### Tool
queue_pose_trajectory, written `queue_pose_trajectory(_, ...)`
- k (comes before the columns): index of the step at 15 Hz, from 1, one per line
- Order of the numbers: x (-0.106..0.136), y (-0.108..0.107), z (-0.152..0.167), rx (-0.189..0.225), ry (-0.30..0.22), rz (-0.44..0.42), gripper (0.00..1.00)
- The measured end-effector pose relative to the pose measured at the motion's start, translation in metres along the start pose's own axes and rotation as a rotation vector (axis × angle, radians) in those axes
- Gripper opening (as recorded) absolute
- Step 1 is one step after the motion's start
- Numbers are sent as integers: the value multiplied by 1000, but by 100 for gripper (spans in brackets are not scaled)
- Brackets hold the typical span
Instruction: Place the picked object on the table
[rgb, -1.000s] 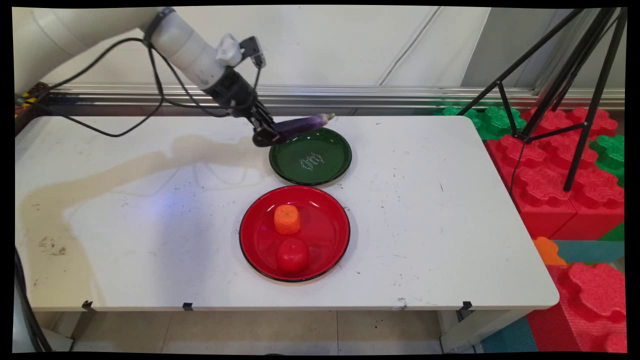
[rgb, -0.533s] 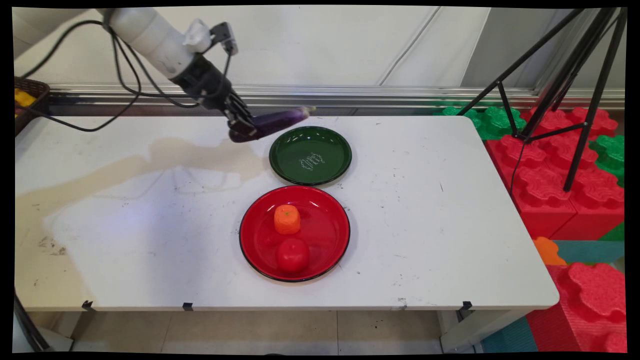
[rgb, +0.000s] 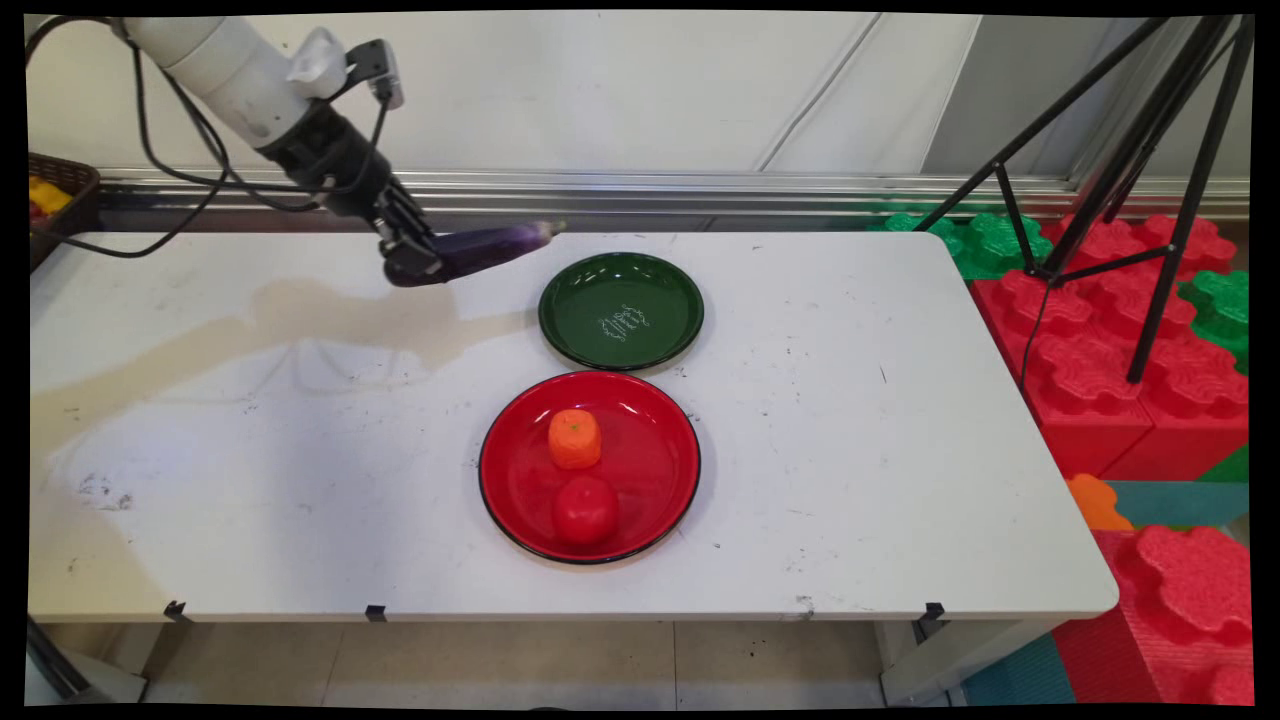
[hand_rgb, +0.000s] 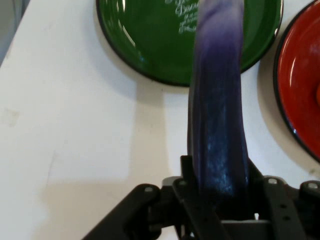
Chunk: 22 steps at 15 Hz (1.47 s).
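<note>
My gripper (rgb: 412, 262) is shut on a long purple eggplant (rgb: 480, 249) and holds it in the air over the table's far left-centre. The eggplant sticks out to the right, its tip just short of the green plate (rgb: 620, 311). In the hand view the eggplant (hand_rgb: 219, 115) runs up from between the fingers and crosses the green plate (hand_rgb: 150, 45), which holds nothing. A red plate (rgb: 660, 460) nearer the front carries an orange mandarin and a red tomato (rgb: 585, 509); its rim (hand_rgb: 286, 95) shows at the hand view's right.
A dark basket (rgb: 55, 190) with yellow items sits at the far left edge of the white table (rgb: 900, 450). Red and green foam blocks (rgb: 1110, 330) and a black tripod (rgb: 1150, 170) stand to the right of the table.
The arm has carried the eggplant to the left, from over the green plate's far-left rim to a spot left of the plate. The gripper has stayed shut on it.
</note>
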Motion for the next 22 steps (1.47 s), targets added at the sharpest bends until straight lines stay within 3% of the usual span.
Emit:
queue_pose_trajectory(8,-36,-16,5,17,-75,-14,0)
queue_pose_trajectory(22,-88,-49,62,8,-165,-18,0)
